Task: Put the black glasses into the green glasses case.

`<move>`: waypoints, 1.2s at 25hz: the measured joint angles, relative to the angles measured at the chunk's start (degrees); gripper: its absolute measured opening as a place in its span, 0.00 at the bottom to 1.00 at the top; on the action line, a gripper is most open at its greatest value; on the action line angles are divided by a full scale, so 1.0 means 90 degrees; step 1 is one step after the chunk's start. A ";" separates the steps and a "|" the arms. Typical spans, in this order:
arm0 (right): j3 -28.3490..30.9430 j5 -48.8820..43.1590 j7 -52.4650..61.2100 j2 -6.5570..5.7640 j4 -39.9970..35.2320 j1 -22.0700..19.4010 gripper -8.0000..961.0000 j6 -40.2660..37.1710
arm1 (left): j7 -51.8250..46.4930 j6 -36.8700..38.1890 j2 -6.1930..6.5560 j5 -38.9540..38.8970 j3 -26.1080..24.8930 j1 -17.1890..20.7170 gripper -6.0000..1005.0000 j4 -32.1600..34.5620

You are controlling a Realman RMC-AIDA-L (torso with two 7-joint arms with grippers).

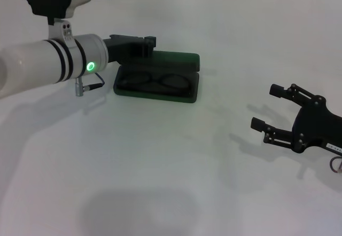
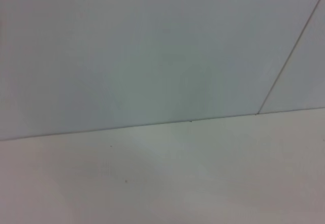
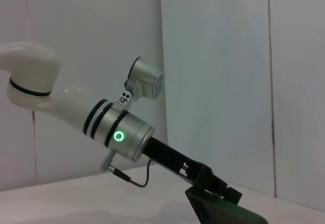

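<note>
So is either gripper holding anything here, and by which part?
The right gripper is open, holding nothing. The left gripper is at the green glasses case's raised lid; whether it grips it cannot be told. The black glasses lie inside.

The white table (image 1: pixel 171 182) carries the open green glasses case (image 1: pixel 184 94).

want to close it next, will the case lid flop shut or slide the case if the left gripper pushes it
The case looks like a rigid clamshell, so its lid should probably swing as one stiff piece. It sits flat on a smooth white table, so a sideways shove may slide it. The thin glasses inside look fragile if pinched. The left gripper is at the lid.
</note>
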 joint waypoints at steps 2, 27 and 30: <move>-0.0001 -0.0001 0.0000 0.0000 0.0000 0.0000 0.90 0.0002 | 0.0061 0.0005 0.0002 -0.0035 0.0003 0.0038 0.01 -0.0003; 0.0000 -0.0008 0.0021 0.0020 0.0000 0.0019 0.90 0.0004 | 0.1724 0.0018 -0.0028 -0.1269 0.0007 0.0436 0.01 -0.0368; 0.0000 -0.0007 0.0025 0.0020 0.0000 0.0019 0.90 0.0004 | 0.1713 0.0130 -0.0023 -0.1301 -0.0020 0.0433 0.01 -0.0346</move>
